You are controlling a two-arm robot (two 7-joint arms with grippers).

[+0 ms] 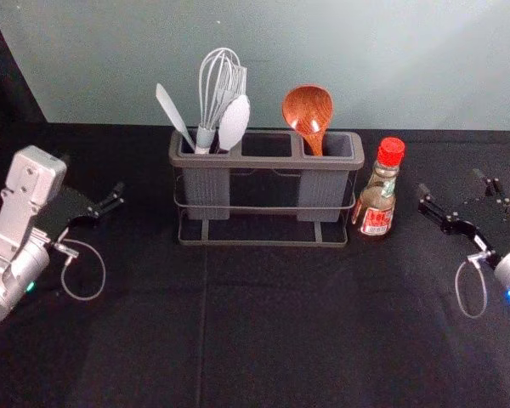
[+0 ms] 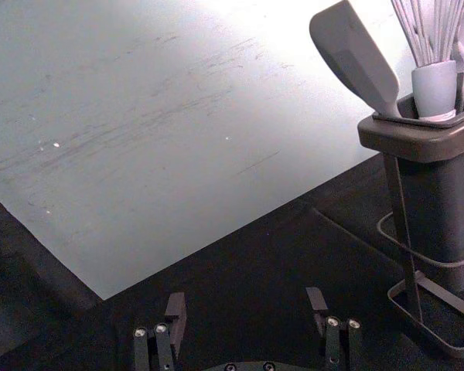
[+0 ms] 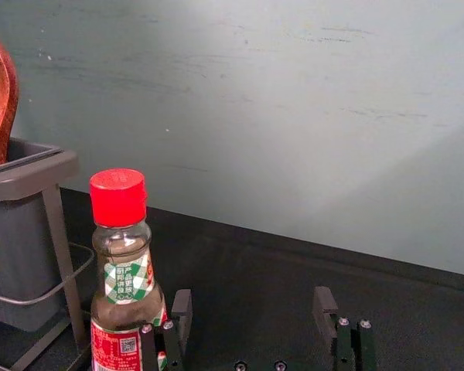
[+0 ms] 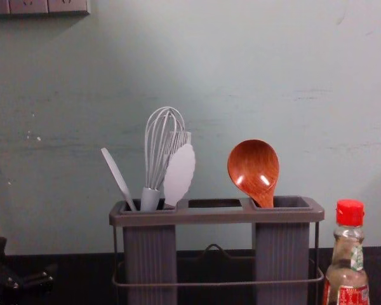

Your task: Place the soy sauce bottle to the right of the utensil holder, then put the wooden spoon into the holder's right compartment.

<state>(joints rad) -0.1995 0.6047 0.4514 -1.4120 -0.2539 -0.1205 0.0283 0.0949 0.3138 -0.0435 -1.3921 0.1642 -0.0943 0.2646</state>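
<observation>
Just beside the right end of a dark grey, two-cup utensil holder (image 1: pixel 268 244), the clear glass soy sauce bottle (image 1: pixel 379 191) with a red cap and a red-and-white label stands upright on the black-covered desk (image 1: pixel 263 340). The reddish-brown wooden spoon (image 1: pixel 308 109) is in the holder's right compartment — its round bowl up, its handle down inside. Across in the left compartment are a pale wire whisk (image 4: pixel 163 140), a white scalloped-edged utensil (image 4: pixel 180 175) and a pale, flat-bladed utensil (image 4: pixel 118 178) that leans outward to the left.

To the right of the bottle is the black right tool (image 1: pixel 450 181), its fingers spread apart with nothing gripped between them. Over on the desk's left side, the black left tool (image 1: pixel 93 173) is also parted and holds nothing — well apart from the spoon and bottle.
</observation>
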